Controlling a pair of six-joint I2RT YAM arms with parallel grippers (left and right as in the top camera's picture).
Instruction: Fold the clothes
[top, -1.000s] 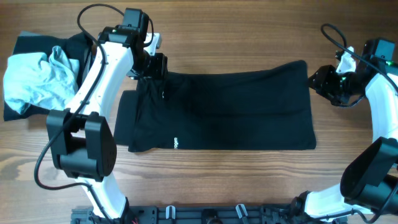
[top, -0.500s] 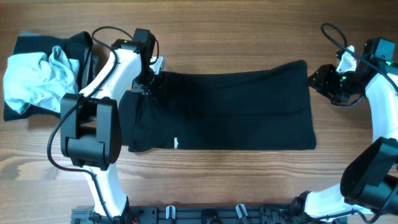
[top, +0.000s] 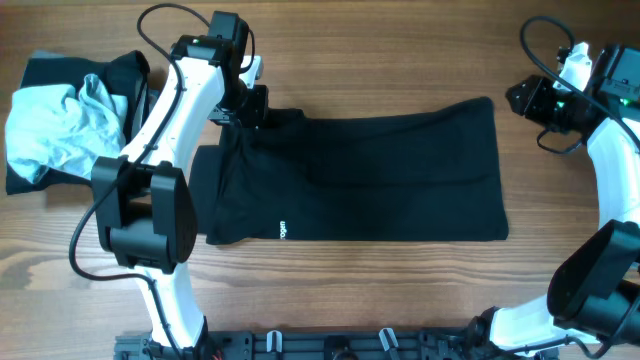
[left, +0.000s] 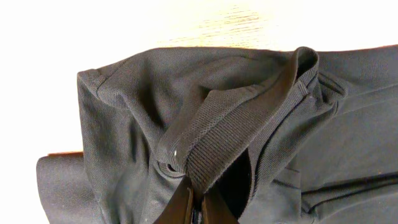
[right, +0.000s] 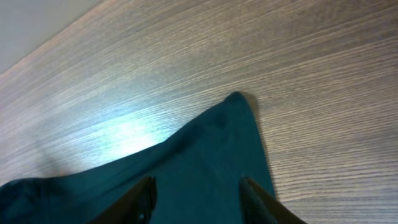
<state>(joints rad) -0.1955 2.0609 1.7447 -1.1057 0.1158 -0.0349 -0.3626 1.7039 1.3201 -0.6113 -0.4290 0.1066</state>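
Black, soft, floppy T-shirt (top: 380, 170), I judge. My left gripper (left: 198, 205) clamps its ribbed edge (left: 217, 149); my right gripper (right: 199, 196), jaws apart, should take the far right corner (right: 236, 102).

Light-brown wood-grain table (top: 400, 290). Black shirt (top: 380, 180) lies spread flat across the middle, long side running left-right. Its left end is rumpled, with tiny white print near the front edge. Far left: pale garment (top: 50, 125) crumpled on top of a dark garment (top: 115, 72). Can't tell if that pile touches the shirt.
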